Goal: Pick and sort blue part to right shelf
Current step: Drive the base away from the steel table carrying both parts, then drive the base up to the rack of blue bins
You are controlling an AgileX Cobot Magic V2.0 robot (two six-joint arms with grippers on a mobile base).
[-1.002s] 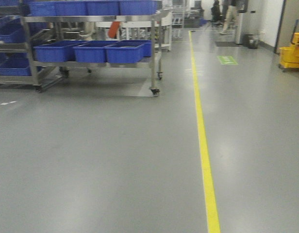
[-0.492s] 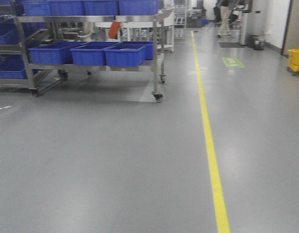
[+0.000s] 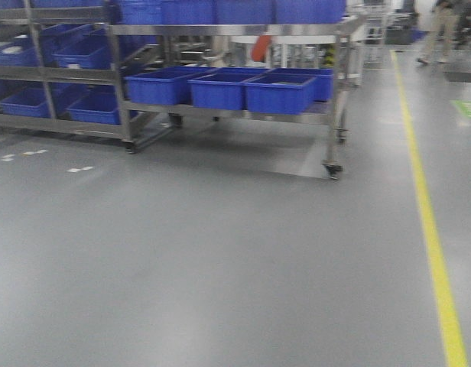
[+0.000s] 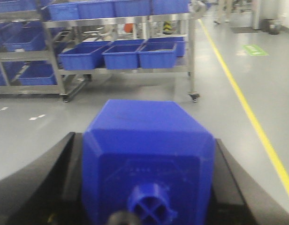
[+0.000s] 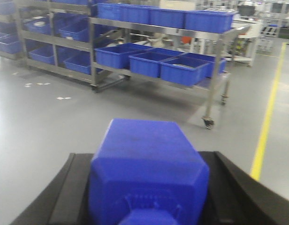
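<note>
Clamped in both wrist views: one blue block per gripper, well apart from the rack.
Held in the left gripper (image 4: 147, 140), jaws spread only to block width, black fingers (image 4: 46, 183) touching both flanks of the blue part (image 4: 149, 154), nub at bottom centre. Likewise in the right gripper (image 5: 147, 154), closed on a second blue part (image 5: 149, 173), nub cut off by the bottom edge. Beyond, in the upper frame across grey floor (image 3: 220, 252): right shelf (image 3: 220, 30) with blue bins (image 3: 280, 93), blurred, contents hard to make out.
</note>
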